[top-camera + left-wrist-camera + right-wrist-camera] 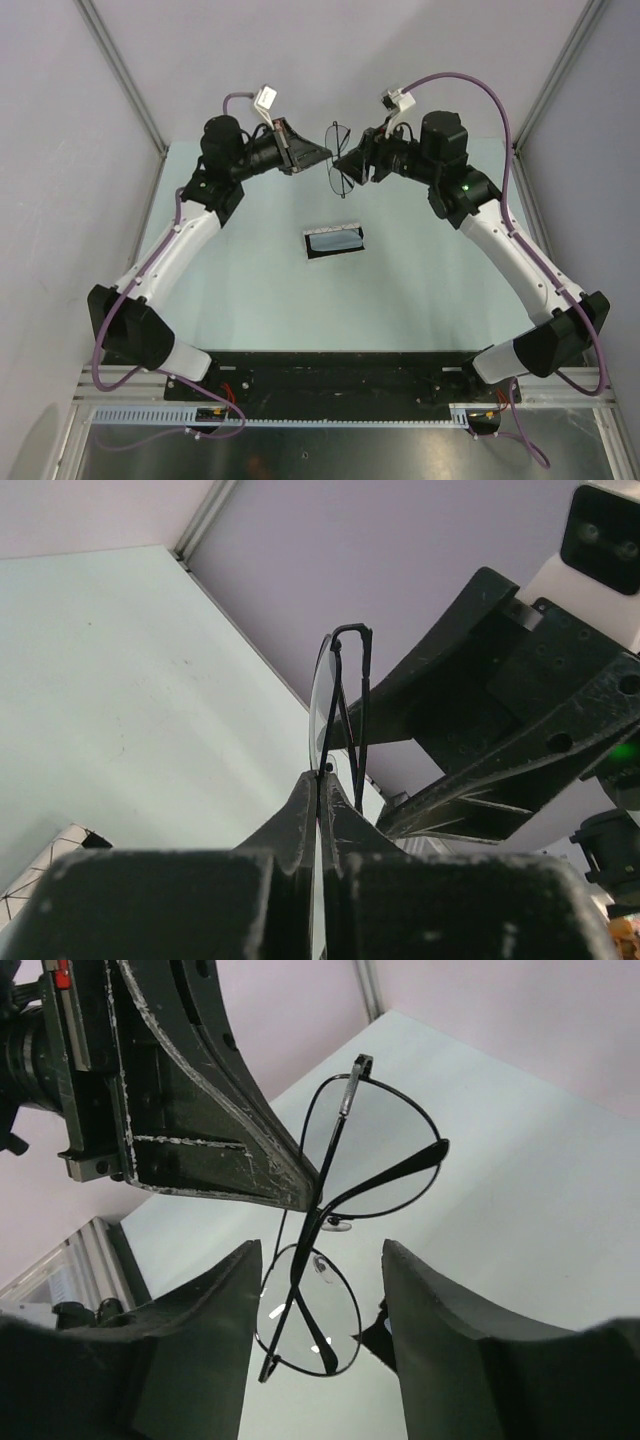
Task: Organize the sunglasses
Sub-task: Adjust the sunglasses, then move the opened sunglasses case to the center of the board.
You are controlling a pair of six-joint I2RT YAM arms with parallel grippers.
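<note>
Black thin-framed sunglasses (pixel 340 160) with clear-looking lenses hang in the air above the far part of the table. My left gripper (pixel 323 157) is shut on the sunglasses (pixel 336 695) at the bridge, its jaws (pixel 323 780) pressed together on the wire. My right gripper (pixel 352 163) faces it from the right and stands open. In the right wrist view the lower lens and folded temples of the sunglasses (pixel 305 1310) hang between its spread fingers (pixel 322 1270) without touching them. An open white case (pixel 335 242) with black lines lies on the table below.
The pale green table (pixel 420 290) is closed in by grey walls at the back and sides. Both arms reach in over its far half, their grippers almost tip to tip. The black base rail (pixel 330 375) runs along the near edge.
</note>
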